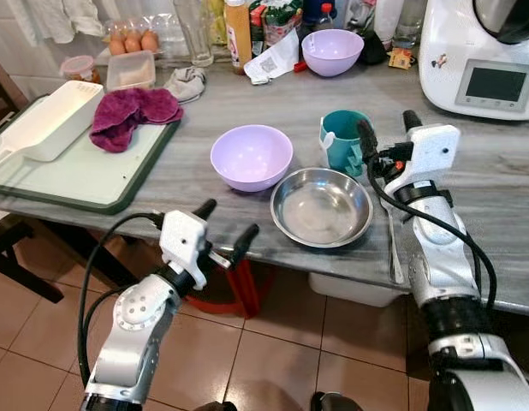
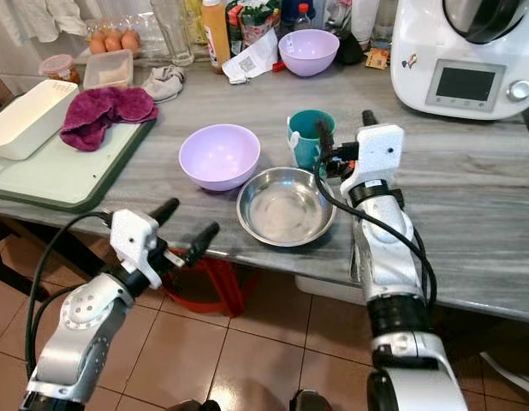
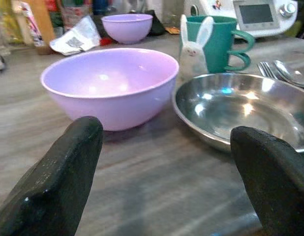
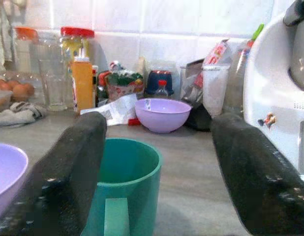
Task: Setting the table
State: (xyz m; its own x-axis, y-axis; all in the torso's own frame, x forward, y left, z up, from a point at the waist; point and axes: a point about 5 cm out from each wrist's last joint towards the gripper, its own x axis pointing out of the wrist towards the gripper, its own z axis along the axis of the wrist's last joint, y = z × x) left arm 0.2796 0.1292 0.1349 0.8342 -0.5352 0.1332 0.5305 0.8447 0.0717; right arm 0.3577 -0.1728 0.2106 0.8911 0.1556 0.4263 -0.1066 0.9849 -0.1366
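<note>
Near the counter's front edge: steel dish, empty, set squarely before the robot, apparently as the centre of a place setting.
Lilac bowl: just beside the dish on the robot's left, upright and empty; a second lilac bowl stands well back among the bottles, seemingly spare.
Teal mug: behind the dish, a white rabbit figure on its side in the left wrist view, handle toward the right gripper.
Cutlery: spoon and fork lying beside the dish on the robot's right, where a diner would reach for them.
Right gripper: over the counter just beside the mug, fingers spread wide, holding nothing; probably lined up to take the mug.
Left gripper: above the counter edge, fingers spread, empty, aimed at bowl and dish.
Green tray: far left, bearing a white box and a magenta cloth, kept apart from the setting.
</note>
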